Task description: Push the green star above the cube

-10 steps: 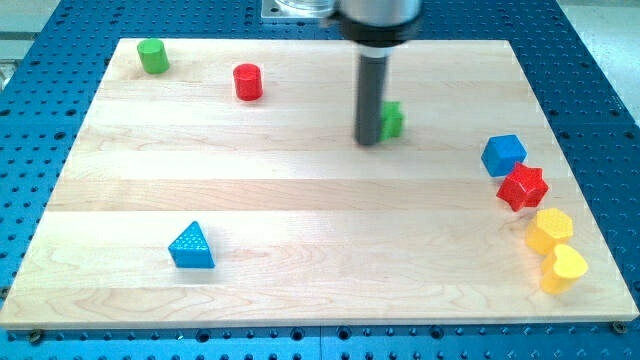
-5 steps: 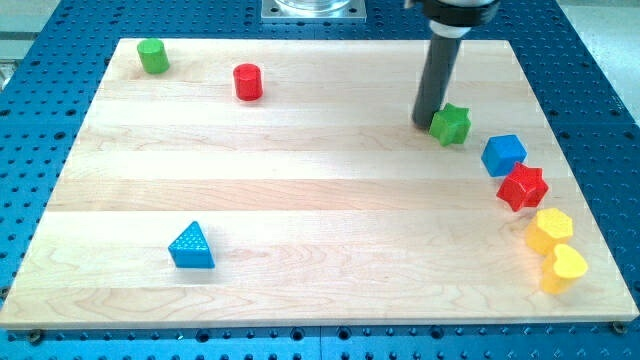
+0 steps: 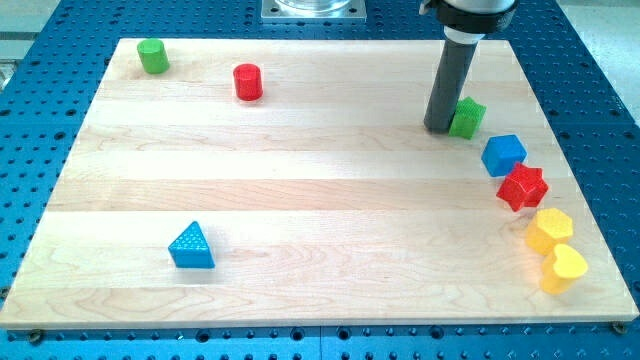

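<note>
Wood made up the board (image 3: 300,200), a pale slab of glued planks that filled most of the view. Around it ran a blue perforated table (image 3: 30,150), its rows of small holes showing on every side. At the view's top edge a grey metal plate (image 3: 313,10) sat on the table, cut off by the frame.

A dark rod (image 3: 453,80) came down from the view's top right, and my tip (image 3: 438,128) rested on the board with nothing held, since it has no jaws to open or close. It stood against the left side of the green star (image 3: 467,117), touching it as far as I could tell.

That star lay near the board's right edge, just up and to the left of the blue cube (image 3: 503,154), apart from it. Below the cube the red star (image 3: 523,187) sat close by, then the yellow hexagon (image 3: 549,230) and the yellow heart (image 3: 563,268), running down the right edge in a curve.

Well apart, the blue triangle (image 3: 191,247) lay at lower left. A red cylinder (image 3: 247,82) and a green cylinder (image 3: 153,56) stood near the top left.
</note>
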You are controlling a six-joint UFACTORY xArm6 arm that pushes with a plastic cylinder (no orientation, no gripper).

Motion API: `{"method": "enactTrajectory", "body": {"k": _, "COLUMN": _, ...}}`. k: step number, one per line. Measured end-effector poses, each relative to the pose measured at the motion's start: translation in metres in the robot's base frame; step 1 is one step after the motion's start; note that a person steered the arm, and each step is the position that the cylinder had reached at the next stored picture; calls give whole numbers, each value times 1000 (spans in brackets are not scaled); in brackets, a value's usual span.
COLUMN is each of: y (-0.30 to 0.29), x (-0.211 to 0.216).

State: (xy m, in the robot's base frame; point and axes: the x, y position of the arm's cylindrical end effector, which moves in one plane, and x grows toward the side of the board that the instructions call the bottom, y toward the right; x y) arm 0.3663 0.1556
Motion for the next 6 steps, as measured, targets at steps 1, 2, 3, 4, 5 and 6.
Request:
{"method": "enactTrajectory", "body": {"k": 1, "y": 3, "x": -17}}
{"method": "enactTrajectory", "body": {"k": 2, "y": 17, "x": -3}}
{"method": "enactTrajectory", "body": {"k": 3, "y": 31, "x": 3}}
{"method": "enactTrajectory", "body": {"k": 4, "y": 37, "x": 3}}
{"method": "enactTrajectory", "body": {"k": 5, "y": -10, "x": -6}}
{"method": "enactTrajectory", "body": {"k": 6, "y": -77, "x": -10}}
